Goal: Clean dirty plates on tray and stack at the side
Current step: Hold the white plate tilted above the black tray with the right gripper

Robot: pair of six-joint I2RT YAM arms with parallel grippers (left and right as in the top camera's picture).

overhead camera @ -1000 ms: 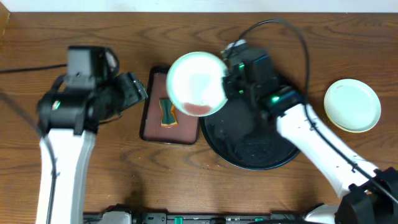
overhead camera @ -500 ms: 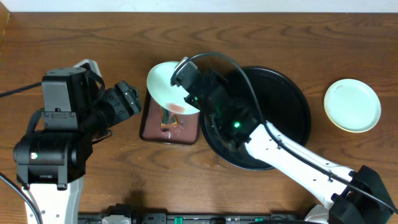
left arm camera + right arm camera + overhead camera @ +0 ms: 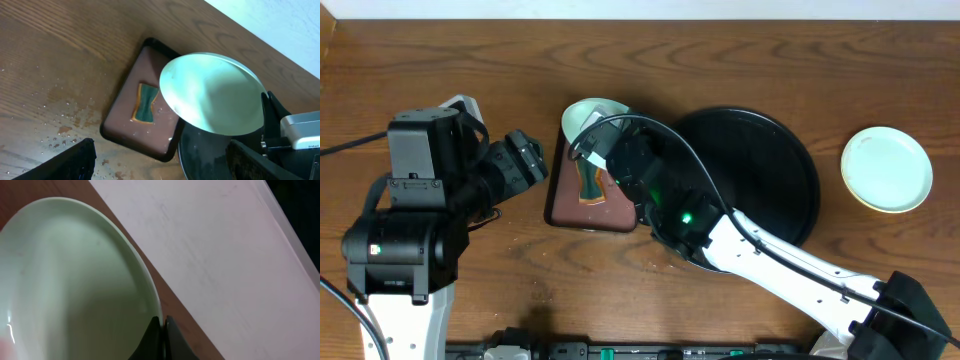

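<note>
My right gripper (image 3: 607,142) is shut on the rim of a pale mint-green plate (image 3: 588,116) and holds it steeply tilted over the back of a brown rectangular tray (image 3: 565,205). The right wrist view shows the fingers (image 3: 162,330) pinching the plate's edge (image 3: 65,280). The plate also shows in the left wrist view (image 3: 212,95). The large black round tray (image 3: 770,170) lies right of centre, partly under the right arm. My left gripper (image 3: 523,163) is open and empty, left of the brown tray. Another plate lies at the far right.
A green and orange sponge (image 3: 590,185) lies in the brown tray, also seen in the left wrist view (image 3: 146,102). Water drops and red-brown specks (image 3: 60,132) dot the wood in front of the brown tray. The table's back edge runs just behind the plate.
The right arm has swung left, carrying the plate from above the black tray's edge to over the brown tray and tilting it steeper. The left arm moved earlier, then stayed still.
</note>
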